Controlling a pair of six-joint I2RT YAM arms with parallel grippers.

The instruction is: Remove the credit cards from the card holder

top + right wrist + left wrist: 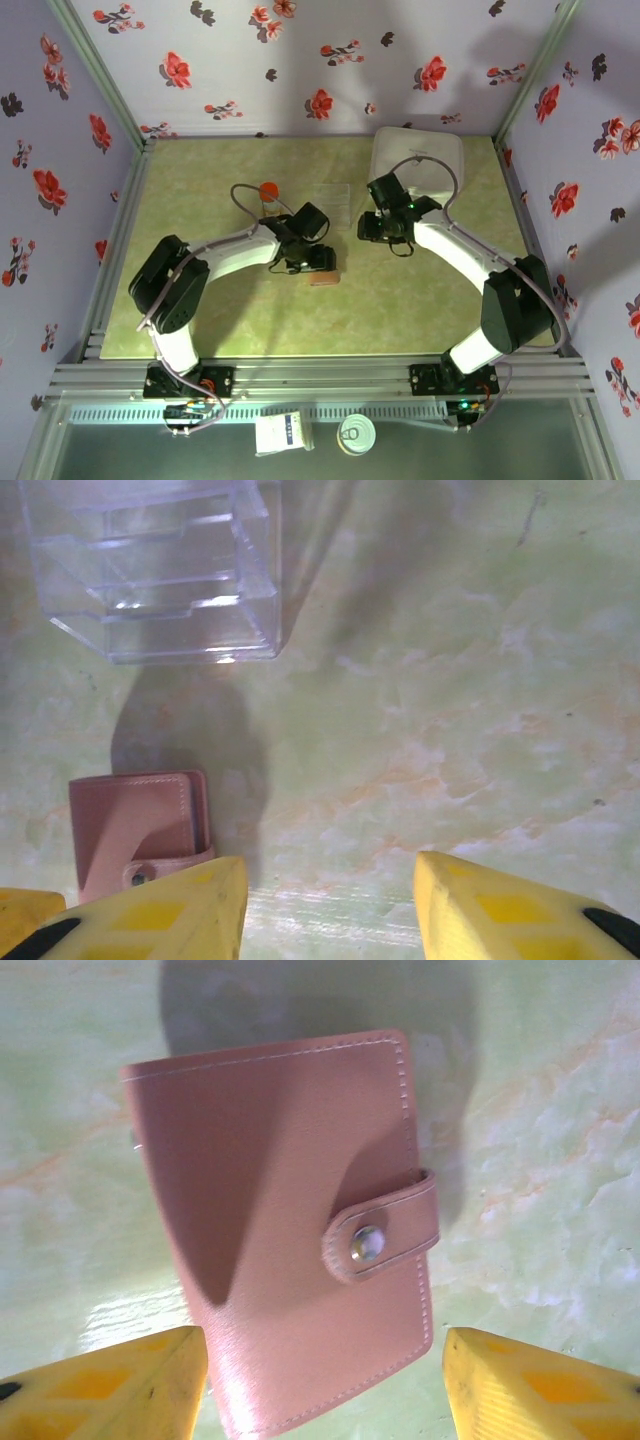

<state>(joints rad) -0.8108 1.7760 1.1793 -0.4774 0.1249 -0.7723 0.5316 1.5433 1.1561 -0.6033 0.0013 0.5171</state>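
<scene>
Lying flat on green marbled tabletop (450,680): small dusty-pink stitched leather card holder (280,1230), snap strap fastened | left gripper (325,1345): yellow fingers spread, straddling holder's near end, pinching nothing | right gripper (330,880): fingers spread above bare tabletop, holder near one finger | clear plastic tray (160,570): beyond holder

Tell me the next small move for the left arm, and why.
Probably lower the left gripper and close it on the near end of the card holder. It lies flat on the table, folded shut, its strap snapped. The open yellow fingers flank that end, so a short descent should secure it for unsnapping.
</scene>
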